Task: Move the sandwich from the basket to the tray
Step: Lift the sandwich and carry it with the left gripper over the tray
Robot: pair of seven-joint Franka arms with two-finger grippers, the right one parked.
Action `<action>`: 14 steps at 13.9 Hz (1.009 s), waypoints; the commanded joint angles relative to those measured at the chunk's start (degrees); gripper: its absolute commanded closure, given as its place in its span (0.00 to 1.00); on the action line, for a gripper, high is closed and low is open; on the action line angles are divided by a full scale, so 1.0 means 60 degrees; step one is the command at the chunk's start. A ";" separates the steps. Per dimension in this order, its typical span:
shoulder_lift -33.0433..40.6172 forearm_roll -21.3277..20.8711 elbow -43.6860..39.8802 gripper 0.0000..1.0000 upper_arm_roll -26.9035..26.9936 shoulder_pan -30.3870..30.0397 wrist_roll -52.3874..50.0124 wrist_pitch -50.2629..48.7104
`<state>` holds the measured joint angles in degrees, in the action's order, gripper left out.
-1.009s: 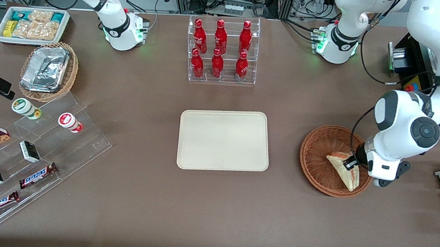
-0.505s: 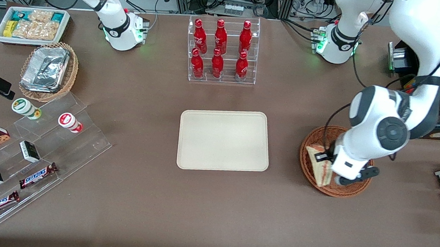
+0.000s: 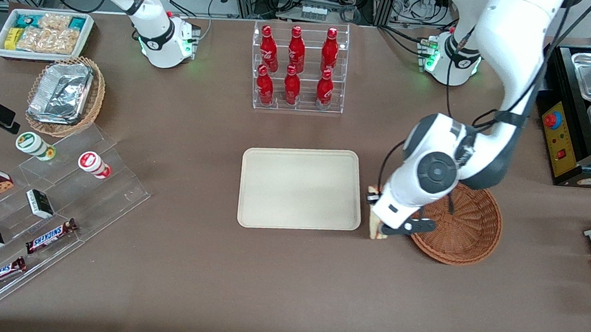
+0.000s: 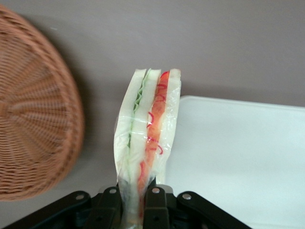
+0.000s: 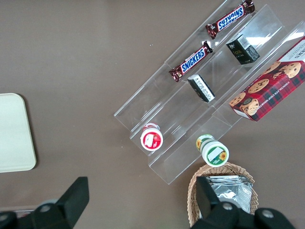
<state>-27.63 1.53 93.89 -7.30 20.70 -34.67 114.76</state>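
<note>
Since the earlier frame, arm has carried the sandwich [image 4: 147,143] out of the basket [image 3: 466,226]. Gripper [image 4: 136,202] pinches the wedge's lower edge, filling layers standing upright, over bare table between basket and tray [image 3: 299,188]. Wrist bent downward; in front view it hides most of the sandwich and the fingers.
</note>
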 commanded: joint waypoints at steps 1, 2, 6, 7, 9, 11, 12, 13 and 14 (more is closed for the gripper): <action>-0.0433 0.0111 -0.0530 1.00 0.0132 0.0664 -0.0401 -0.0186; -0.0681 0.0097 -0.0850 1.00 0.0146 0.1044 -0.0737 -0.0186; -0.1721 0.0024 -0.2124 1.00 0.0147 0.2143 -0.2158 -0.0186; -0.1956 0.0023 -0.2418 1.00 0.0161 0.2364 -0.2422 -0.0186; -0.2395 -0.0006 -0.2814 1.00 0.0176 0.2818 -0.2935 -0.0186; -0.2616 -0.0049 -0.2991 1.00 0.0220 0.3185 -0.3332 -0.0186; -0.2704 -0.0224 -0.3021 1.00 0.0220 0.3273 -0.3551 -0.0186; -0.2763 -0.0385 -0.3021 1.00 0.0220 0.3289 -0.3756 -0.0186; -0.2836 -0.0416 -0.3036 1.00 0.0220 0.3332 -0.3845 -0.0157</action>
<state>-43.11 0.41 78.25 -6.97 39.76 -55.47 114.83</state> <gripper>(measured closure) 0.841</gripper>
